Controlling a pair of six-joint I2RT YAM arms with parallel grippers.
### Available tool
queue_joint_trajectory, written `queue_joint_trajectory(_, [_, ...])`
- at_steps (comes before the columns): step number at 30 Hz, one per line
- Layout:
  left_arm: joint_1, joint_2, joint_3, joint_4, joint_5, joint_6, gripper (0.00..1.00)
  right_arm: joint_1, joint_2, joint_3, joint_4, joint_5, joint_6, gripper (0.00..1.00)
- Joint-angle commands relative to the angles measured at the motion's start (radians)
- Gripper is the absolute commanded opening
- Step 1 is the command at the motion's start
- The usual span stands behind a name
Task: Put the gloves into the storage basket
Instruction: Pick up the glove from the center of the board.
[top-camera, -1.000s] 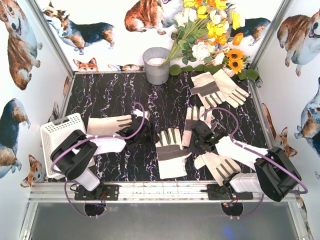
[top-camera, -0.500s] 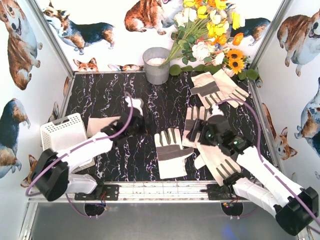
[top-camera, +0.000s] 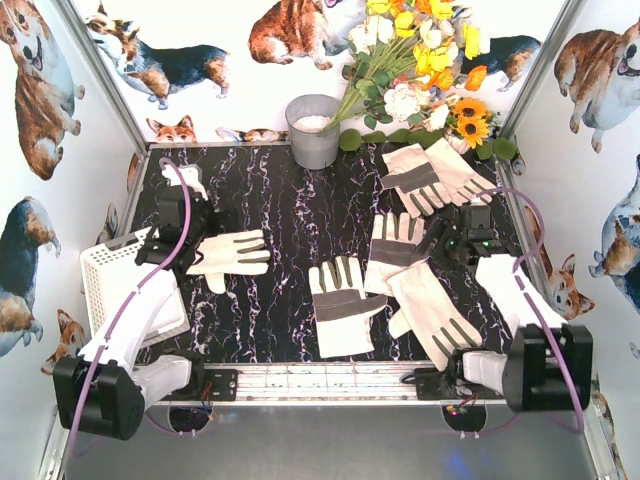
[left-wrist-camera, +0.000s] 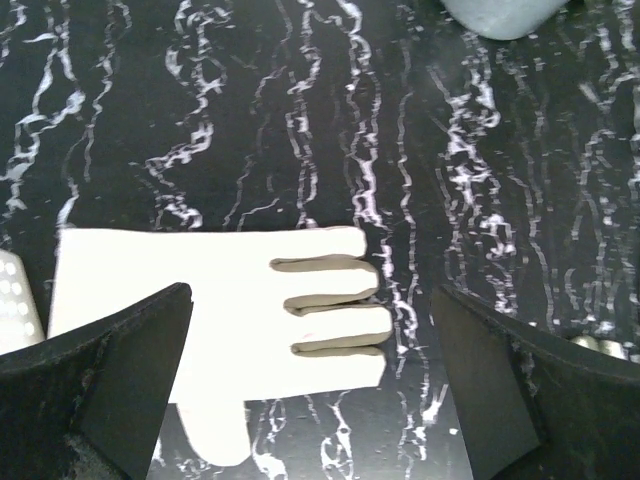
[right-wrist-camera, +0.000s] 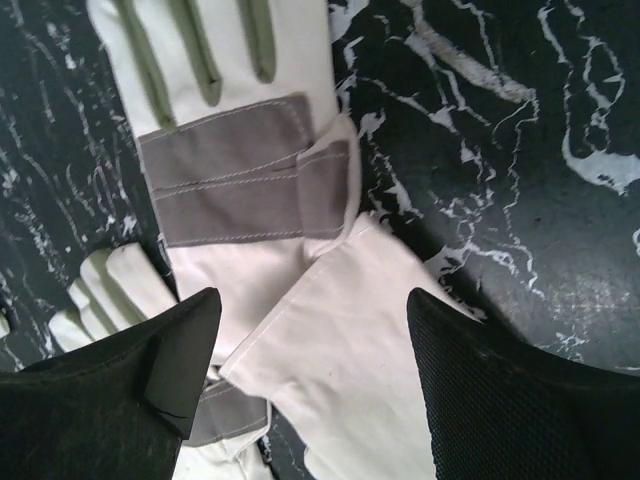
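Over the last second the left gripper (left-wrist-camera: 310, 300) has swung away from the middle of the table to the far-left side, and its jaws have gone from nearly closed to spread wide. It holds nothing. A cream glove (top-camera: 232, 252) lies flat directly beneath it, cuff under the jaws and fingers pointing away to its right.

The right gripper (right-wrist-camera: 312, 297) has also drawn back, from over the central gloves towards the right edge, and it too has opened, fairly wide and empty. Directly below it a patched glove (right-wrist-camera: 230, 170) lies palm up. The cuff of a second glove (top-camera: 435, 315) overlaps that glove's cuff between the two black fingers (right-wrist-camera: 130, 400). A third glove (top-camera: 340, 300) lies further to its left, and a crossed pair of gloves (top-camera: 430, 175) lies beyond it near the flowers (top-camera: 420, 70).

The storage basket (top-camera: 125, 272) stands just beside the left gripper on its left. The left arm crosses over it, so I cannot tell what it holds; every glove in view lies on the table outside it. The grey bucket (top-camera: 313, 135) stands well ahead of the left gripper, with something white showing at its mouth.
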Motion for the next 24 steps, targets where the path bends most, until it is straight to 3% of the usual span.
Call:
queue_joint_trajectory(1, [0.045,-0.001,-0.029,-0.02,-0.037,0.067,1.0,-0.042,0.065,0.066,0.08,-0.022,-0.06,0.76])
queue_joint_trajectory(5, [0.051,0.017,-0.017,-0.024,-0.034,0.089,1.0,-0.049,0.138,0.073,0.124,-0.028,-0.067,0.73])
queue_joint_trajectory(9, [0.051,0.019,-0.024,-0.027,-0.055,0.101,1.0,-0.056,0.219,0.105,0.15,-0.038,-0.071,0.58])
queue_joint_trajectory(14, [0.052,0.01,-0.027,-0.032,-0.068,0.11,1.0,-0.058,0.334,0.166,0.157,-0.049,-0.075,0.48])
queue_joint_trajectory(24, [0.051,0.01,-0.03,-0.029,-0.061,0.102,1.0,-0.059,0.357,0.178,0.177,-0.13,-0.05,0.05])
